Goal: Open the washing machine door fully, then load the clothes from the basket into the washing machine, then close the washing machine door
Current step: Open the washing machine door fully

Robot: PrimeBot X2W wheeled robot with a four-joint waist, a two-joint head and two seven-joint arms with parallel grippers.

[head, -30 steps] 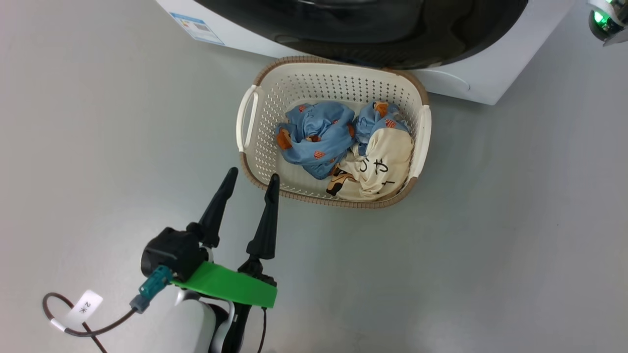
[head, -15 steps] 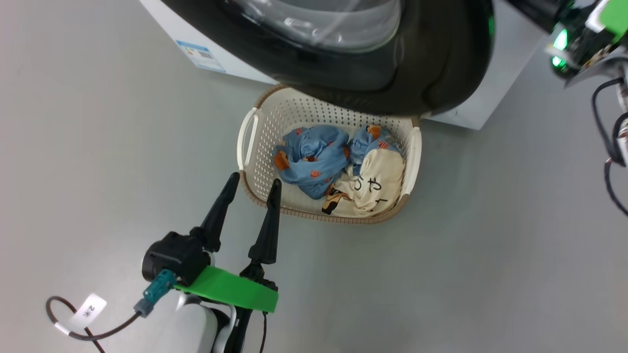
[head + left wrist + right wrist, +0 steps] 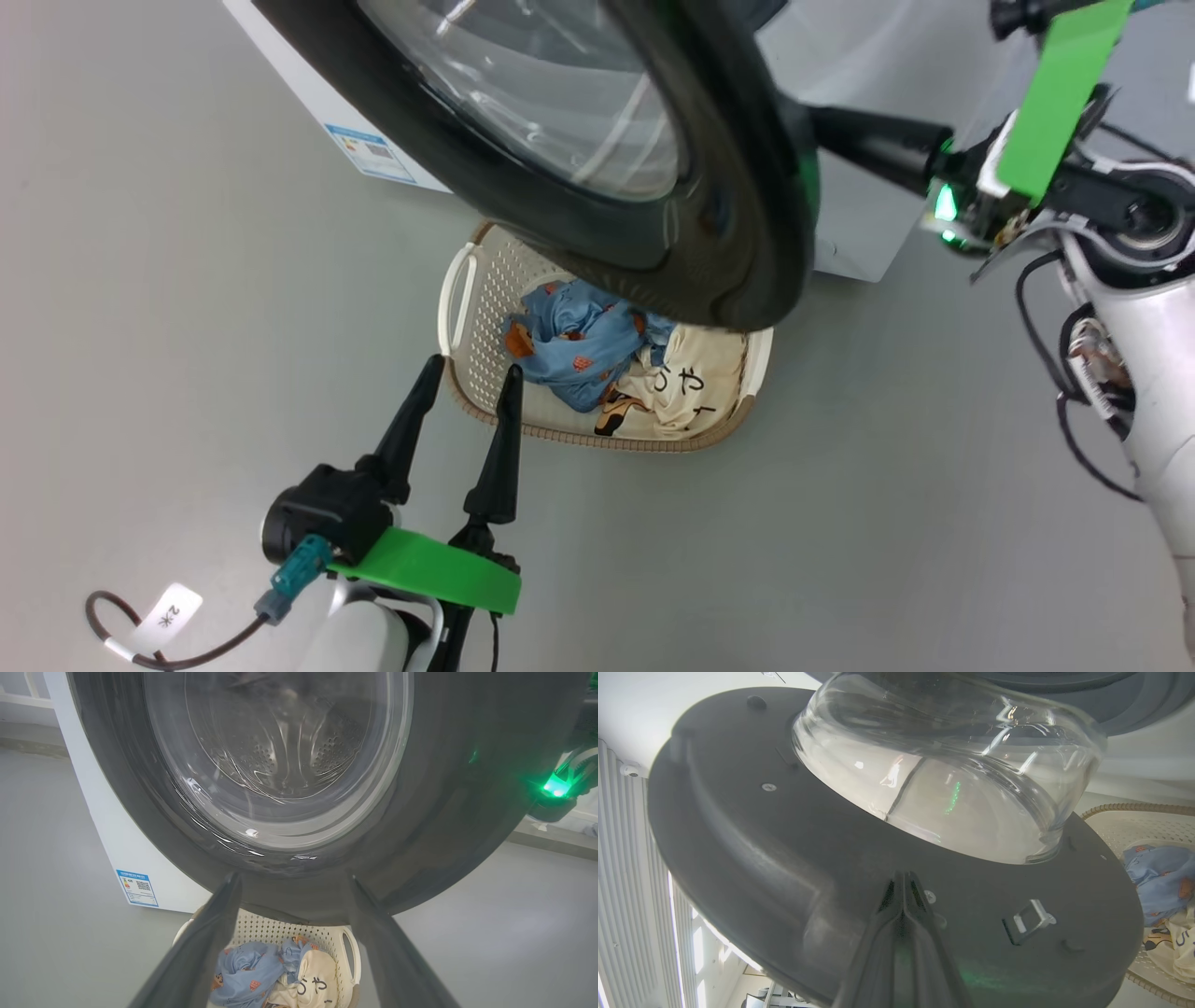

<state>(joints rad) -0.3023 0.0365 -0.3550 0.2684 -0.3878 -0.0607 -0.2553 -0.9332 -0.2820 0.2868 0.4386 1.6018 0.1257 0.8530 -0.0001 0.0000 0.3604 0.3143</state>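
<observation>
— What sort of place is this?
— It looks like a lab or test hall more than a home. The white washing machine (image 3: 107,826) stands on a plain, smooth grey floor (image 3: 187,280), and the basket (image 3: 481,317) sits at six o'clock from it in the head view.
— What else points that way?
— In the right wrist view there is ribbed white panelling (image 3: 626,896) with long strip lights (image 3: 698,942) at eight o'clock. A small dome camera (image 3: 629,770) is mounted at ten o'clock.
</observation>
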